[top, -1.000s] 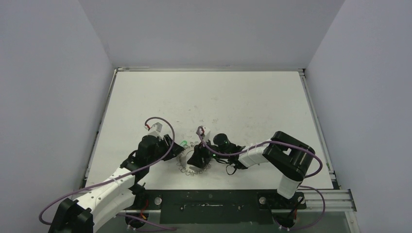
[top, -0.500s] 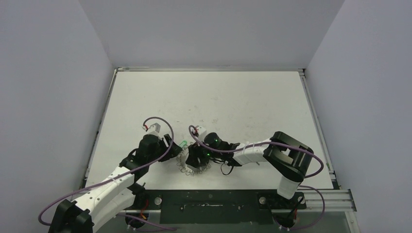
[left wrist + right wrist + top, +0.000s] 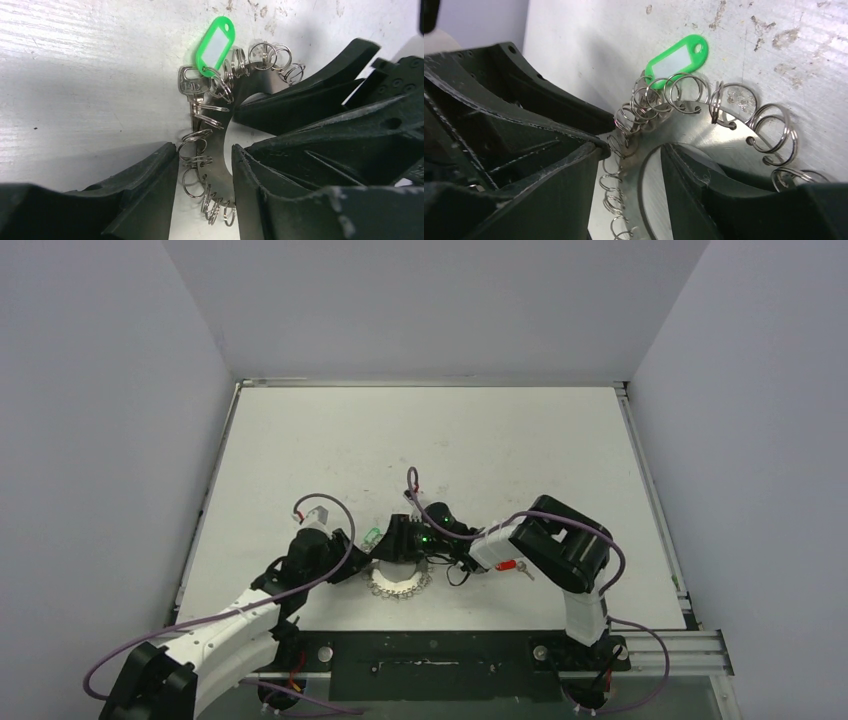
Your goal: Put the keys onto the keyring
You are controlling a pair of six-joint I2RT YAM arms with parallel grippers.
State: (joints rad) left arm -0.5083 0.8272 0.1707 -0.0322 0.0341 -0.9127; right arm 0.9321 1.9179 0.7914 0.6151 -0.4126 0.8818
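While both grippers, left (image 3: 204,162) and right (image 3: 631,167), straddle the keyring (image 3: 398,581) rim with jaws apart, each should clamp the plate squarely, sparing the green-tagged key (image 3: 192,89).

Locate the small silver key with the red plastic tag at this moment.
In the top external view, the small silver key with the red plastic tag lies on the white table, right of the fringed silver keyring, beside the right arm's forearm.

Keyring (image 3: 398,581) lies flat on surface (image 3: 300,440), near edge centre. Tagged key (image 3: 372,537) at its 10 o'clock rim, second key (image 3: 512,566) well apart at 3 o'clock.
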